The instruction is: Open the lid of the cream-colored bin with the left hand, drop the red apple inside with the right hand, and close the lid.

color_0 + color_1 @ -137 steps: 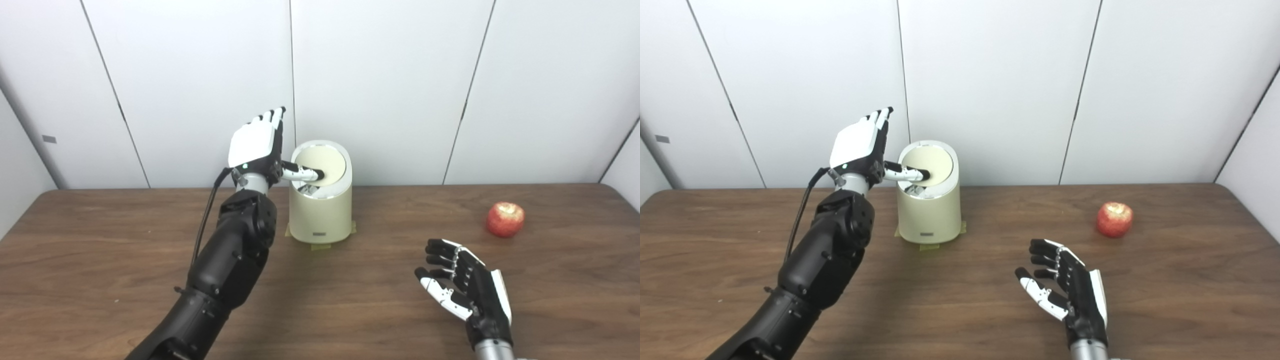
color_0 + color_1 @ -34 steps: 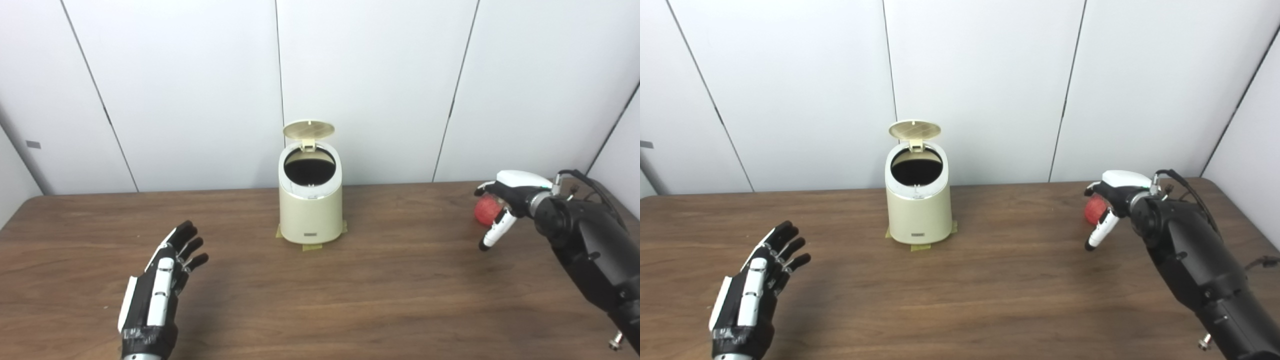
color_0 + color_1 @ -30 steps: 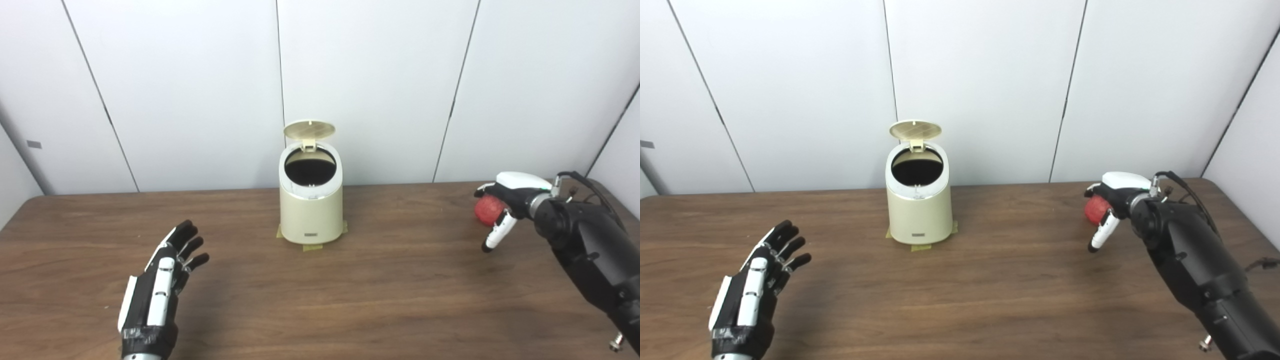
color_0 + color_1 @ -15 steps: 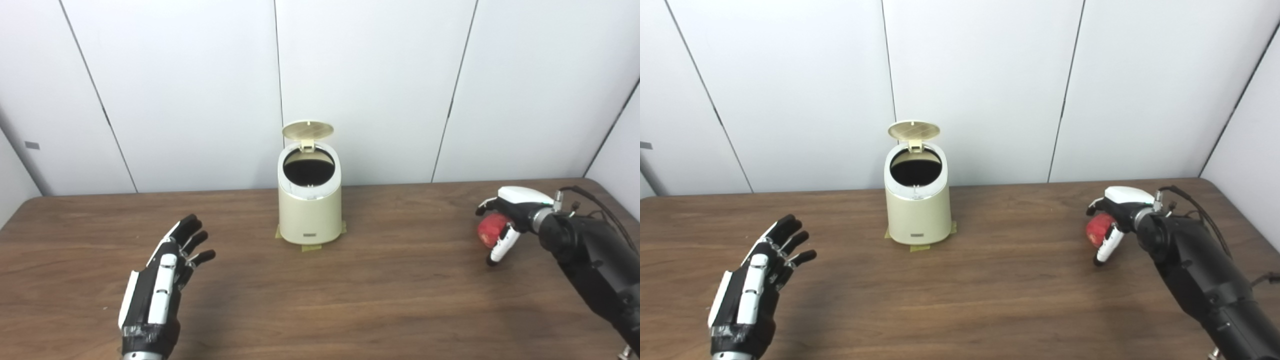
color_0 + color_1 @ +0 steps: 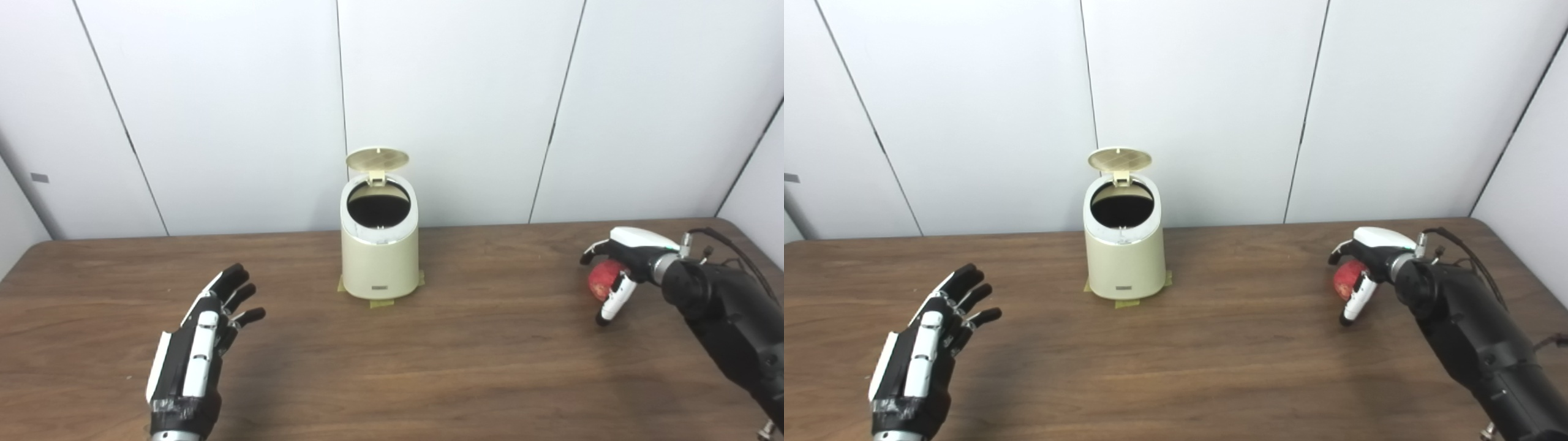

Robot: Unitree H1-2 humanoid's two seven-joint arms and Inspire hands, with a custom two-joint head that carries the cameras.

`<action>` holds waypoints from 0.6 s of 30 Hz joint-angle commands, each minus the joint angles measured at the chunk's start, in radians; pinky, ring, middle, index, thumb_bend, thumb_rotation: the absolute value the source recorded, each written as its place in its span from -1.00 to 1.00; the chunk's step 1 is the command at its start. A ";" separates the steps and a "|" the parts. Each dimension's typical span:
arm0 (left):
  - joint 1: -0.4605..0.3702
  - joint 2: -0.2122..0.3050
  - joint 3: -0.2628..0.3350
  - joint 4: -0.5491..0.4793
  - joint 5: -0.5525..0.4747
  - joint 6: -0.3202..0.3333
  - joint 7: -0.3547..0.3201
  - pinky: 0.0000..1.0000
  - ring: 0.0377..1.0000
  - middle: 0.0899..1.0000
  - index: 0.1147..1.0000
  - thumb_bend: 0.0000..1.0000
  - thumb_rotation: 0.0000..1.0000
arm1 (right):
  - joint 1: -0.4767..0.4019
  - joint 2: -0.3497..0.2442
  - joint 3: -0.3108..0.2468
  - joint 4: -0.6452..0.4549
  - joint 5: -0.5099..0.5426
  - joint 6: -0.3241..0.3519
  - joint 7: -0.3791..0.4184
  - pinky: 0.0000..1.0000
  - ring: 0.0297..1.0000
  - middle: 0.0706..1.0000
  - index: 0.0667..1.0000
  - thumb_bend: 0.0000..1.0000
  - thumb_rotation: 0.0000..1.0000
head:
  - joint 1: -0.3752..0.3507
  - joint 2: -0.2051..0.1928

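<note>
Curling over the apple (image 5: pixel 601 279) near the table's (image 5: pixel 429 367) right edge, the right hand (image 5: pixel 618 260) cups the fruit from above, thumb pointing down; whether the grip is firm cannot be told. Bare wood lies between this hand and the bin (image 5: pixel 380 260), which stands well apart at the back with its lid (image 5: pixel 377 158) raised upright. The left hand (image 5: pixel 196 346) hovers near the front left, fingers spread, holding nothing. Compared with half a second ago, the apple sits no higher. One apple, one bin, two hands.
</note>
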 commanded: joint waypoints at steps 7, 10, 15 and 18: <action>-0.004 0.006 -0.005 -0.030 0.021 -0.013 0.008 0.48 0.73 0.76 0.67 -0.43 0.64 | -0.033 -0.034 0.024 -0.034 -0.102 0.029 -0.078 -0.39 -0.26 -0.06 0.10 0.15 -1.00 | 0.000 -0.002; -0.002 0.006 -0.005 -0.030 0.024 -0.016 0.007 0.48 0.73 0.75 0.67 -0.43 0.63 | -0.033 -0.025 0.040 -0.029 -0.152 0.046 -0.123 -0.58 -0.44 -0.12 -0.08 0.07 -1.00 | -0.003 -0.001; -0.001 0.007 -0.003 -0.030 0.024 -0.017 0.004 0.47 0.73 0.75 0.66 -0.42 0.60 | -0.021 -0.017 0.031 -0.084 -0.167 0.048 -0.137 -0.51 -0.35 -0.12 -0.10 0.06 -1.00 | -0.005 0.000; -0.001 0.004 -0.002 -0.030 0.020 -0.013 0.006 0.47 0.73 0.74 0.65 -0.42 0.59 | -0.017 -0.013 0.026 -0.105 -0.174 0.056 -0.133 -0.50 -0.34 -0.27 -0.07 0.06 -1.00 | -0.004 0.000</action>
